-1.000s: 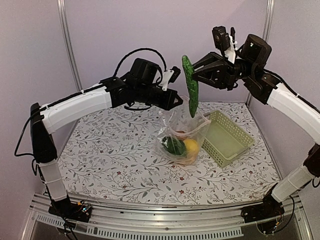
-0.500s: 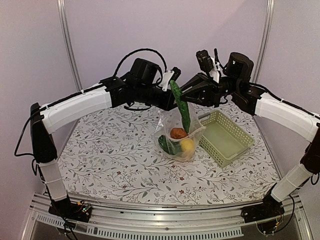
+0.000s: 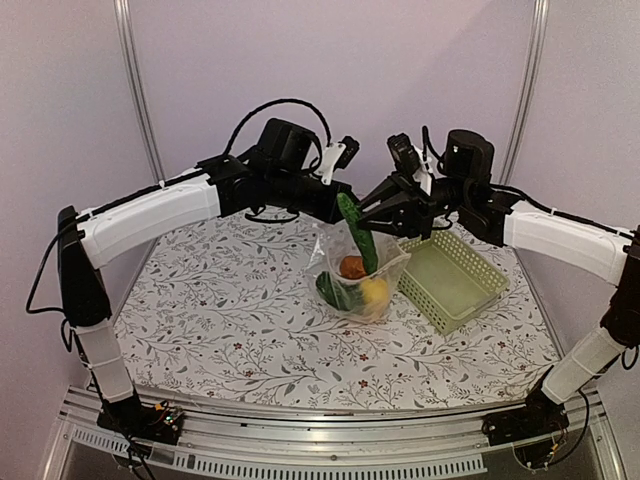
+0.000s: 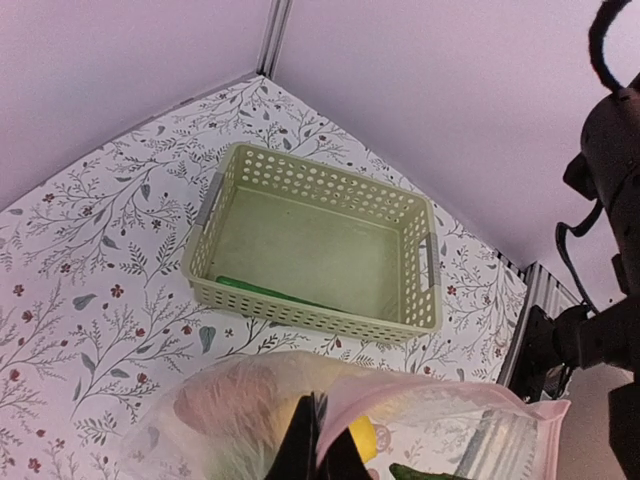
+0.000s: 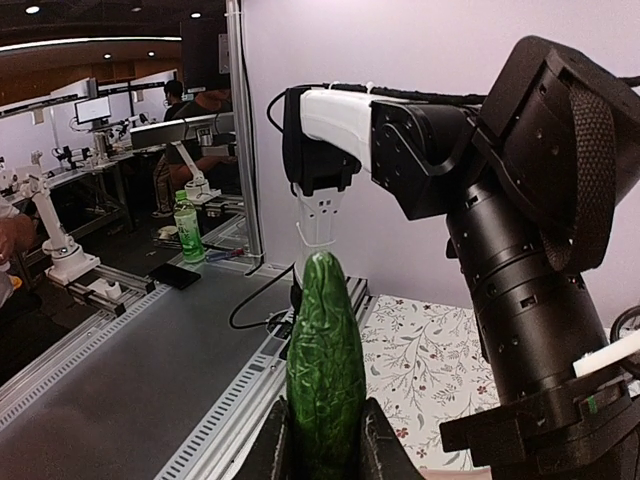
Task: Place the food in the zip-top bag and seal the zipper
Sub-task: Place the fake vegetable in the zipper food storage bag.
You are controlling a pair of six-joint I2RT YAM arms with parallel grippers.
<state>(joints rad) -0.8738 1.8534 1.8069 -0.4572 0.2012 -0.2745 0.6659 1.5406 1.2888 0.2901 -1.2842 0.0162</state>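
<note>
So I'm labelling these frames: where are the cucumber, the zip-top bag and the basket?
cucumber [image 5: 325,340], right wrist view, mid-body.
zip-top bag [image 4: 440,393], left wrist view, pink mouth strip.
basket [image 4: 310,240], left wrist view, floor.

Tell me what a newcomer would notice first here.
The dark green cucumber, pinched at a tilt in the right gripper, pokes into the clear zip-top bag at mid-table. The left gripper holds the bag's pink mouth edge up. A pale green basket sits to its right.

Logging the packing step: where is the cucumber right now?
In the top view the cucumber hangs mid-table, nearly upright in the right gripper, its lower end in the open clear bag, left of the green basket.
</note>
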